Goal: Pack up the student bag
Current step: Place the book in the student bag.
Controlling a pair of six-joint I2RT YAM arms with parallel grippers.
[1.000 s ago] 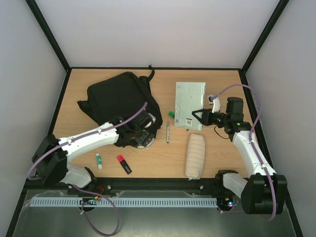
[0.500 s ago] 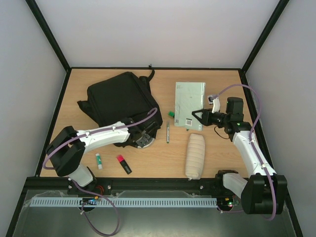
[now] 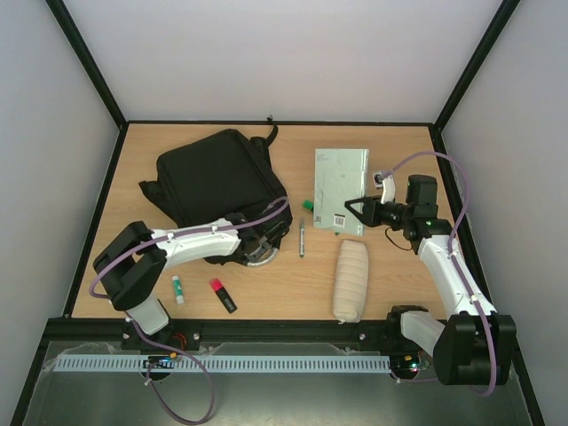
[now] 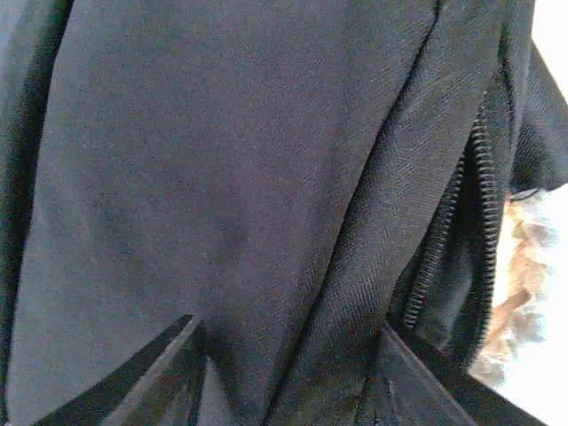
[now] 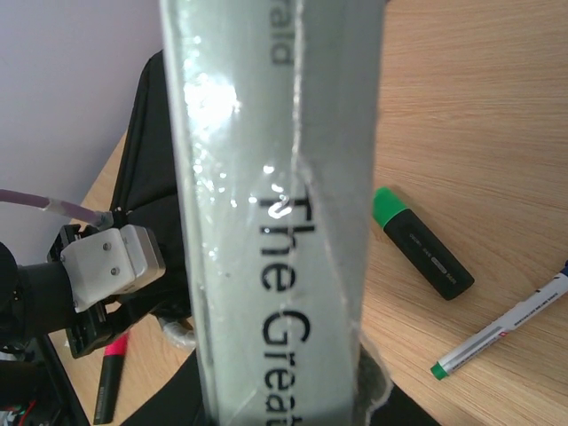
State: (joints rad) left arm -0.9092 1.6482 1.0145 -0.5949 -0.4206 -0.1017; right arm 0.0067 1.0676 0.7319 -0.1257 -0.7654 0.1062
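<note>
Sliding nearer along the student bag [image 3: 213, 177], lying far-left on the table [image 3: 399, 275], the left gripper [image 3: 262, 240] is narrowing around a black fold beside the zipper [image 4: 444, 257]; whether it is pinching yet, I cannot tell. It should be catching one flap only, lifting gently. The right gripper [image 3: 353, 211] is clamping the book [image 3: 340, 177], unmoved.

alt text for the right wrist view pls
A pale green book wrapped in clear film fills the middle, spine toward the camera. To its right a green-capped highlighter and a pen lie on the wooden table; a black backpack is at left.
</note>
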